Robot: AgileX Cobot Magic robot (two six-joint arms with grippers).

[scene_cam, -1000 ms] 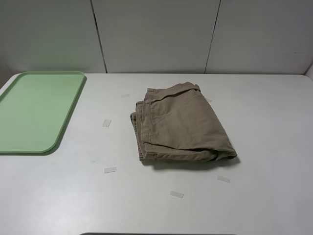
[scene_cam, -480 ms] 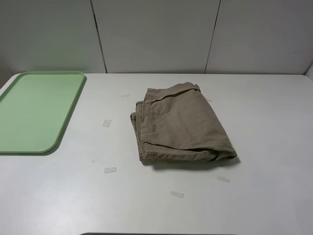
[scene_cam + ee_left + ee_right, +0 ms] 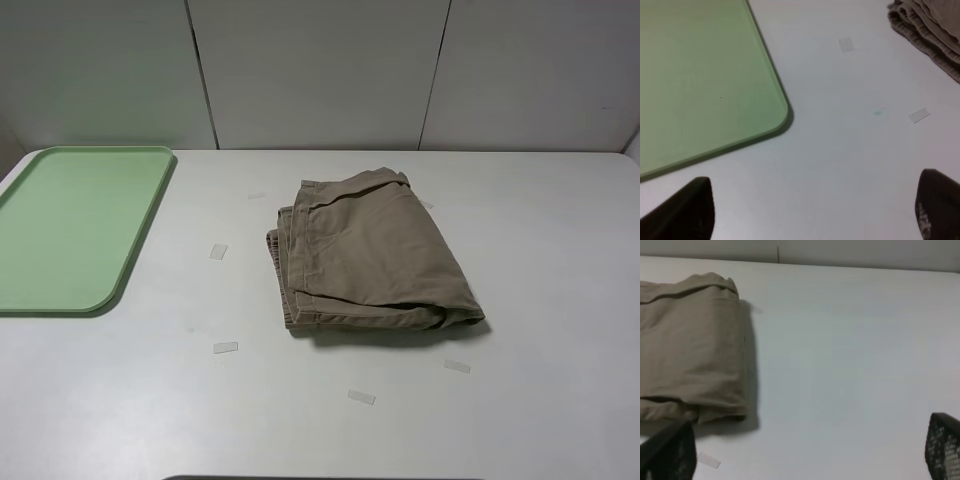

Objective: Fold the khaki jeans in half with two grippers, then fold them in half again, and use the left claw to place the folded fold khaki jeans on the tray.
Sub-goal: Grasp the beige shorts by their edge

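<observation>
1. Small clear tape pieces [image 3: 225, 348] dot the white table [image 3: 560, 250]; the light-green tray [image 3: 70, 230] lies at its left.
2. The folded khaki jeans [image 3: 370, 255] lie mid-table, long axis running far-left to near-right, gathered waistband toward the tray.
3. The left gripper [image 3: 810, 212] and the right gripper [image 3: 805, 452] hang with jaws spread wide; the jeans lie outside both, untouched.

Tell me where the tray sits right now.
In the exterior high view, the tray lies flat at the left edge of the table, apart from the folded khaki jeans at centre, with a small tape piece between them.
</observation>
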